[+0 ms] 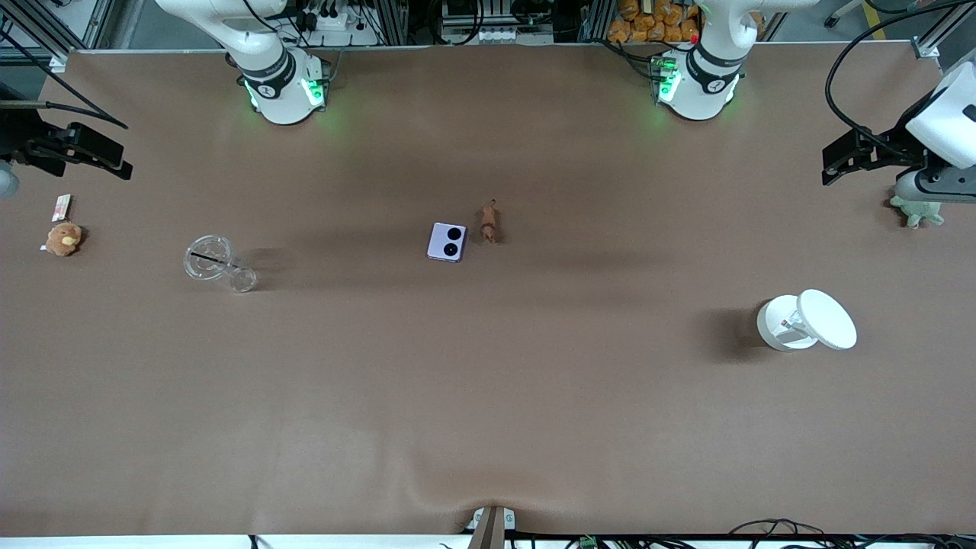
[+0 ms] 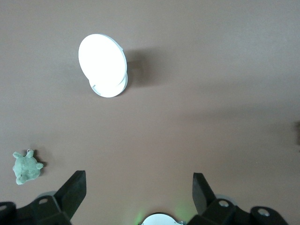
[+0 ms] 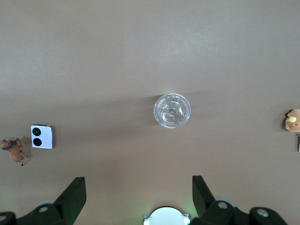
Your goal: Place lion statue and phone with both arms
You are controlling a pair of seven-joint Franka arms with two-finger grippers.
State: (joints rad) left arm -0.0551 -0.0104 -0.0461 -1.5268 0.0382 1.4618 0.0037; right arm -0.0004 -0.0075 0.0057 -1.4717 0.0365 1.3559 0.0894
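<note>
Phone (image 1: 447, 242), a small squarish lilac folded slab with 2 black lenses, is lying mid-table in the front view, just beside the tiny reddish-brown lion statue (image 1: 489, 222); both are probably light and rigid, the phone slippery, so gripping across opposite edges seems wise. Left wrist view: the left gripper (image 2: 139, 188) is hanging wide open over bare brown table, waiting. Right wrist view: the right gripper (image 3: 139, 188) is likewise gaping empty.

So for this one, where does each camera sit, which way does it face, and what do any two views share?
Front view: high across the table, facing both arm bases; phone and lion statue mid-table.
Left wrist view: on the left arm, looking down at the white stand; open left end effector shows.
Right wrist view: looking down at the clear glass stand; open right end effector shows.
Front and right wrist views share phone, lion statue, glass stand.
</note>
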